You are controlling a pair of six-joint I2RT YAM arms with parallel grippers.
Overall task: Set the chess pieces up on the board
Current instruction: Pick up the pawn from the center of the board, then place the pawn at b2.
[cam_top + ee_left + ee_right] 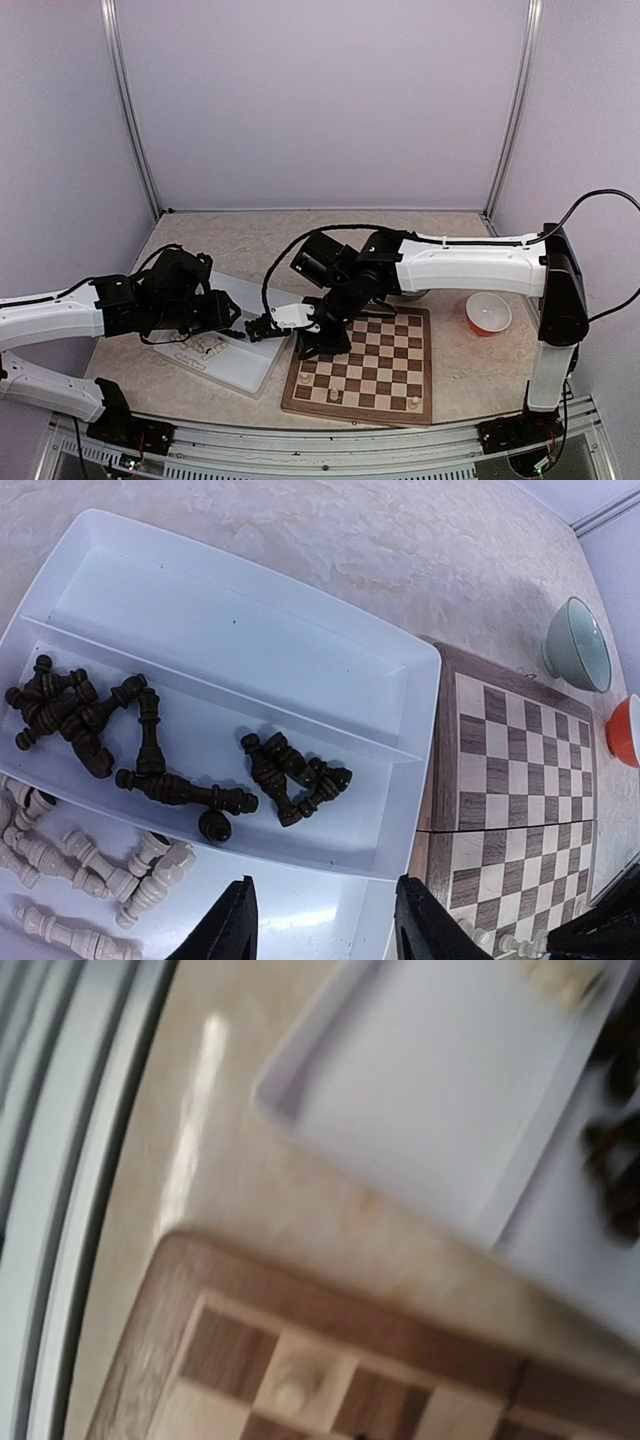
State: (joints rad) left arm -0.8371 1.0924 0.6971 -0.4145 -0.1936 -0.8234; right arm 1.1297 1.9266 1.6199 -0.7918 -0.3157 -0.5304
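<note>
The board [372, 372] lies in front of the right arm and shows in the left wrist view [520, 780]. A few cream-white pieces [333, 395] stand on its near rows, and one shows blurred in the right wrist view [290, 1392]. Dark pieces [150, 750] and white pieces [90, 865] lie loose in the white tray [300, 650]. My left gripper [325, 930] is open and empty above the tray's near compartment. My right gripper [318, 340] hangs over the board's left edge. Its fingers are nearly closed.
An orange bowl [488, 313] sits right of the board and shows in the left wrist view [625, 730]. A pale green bowl [578, 645] sits behind the board, mostly hidden by the right arm from above. The tray [245, 360] lies close to the board's left side.
</note>
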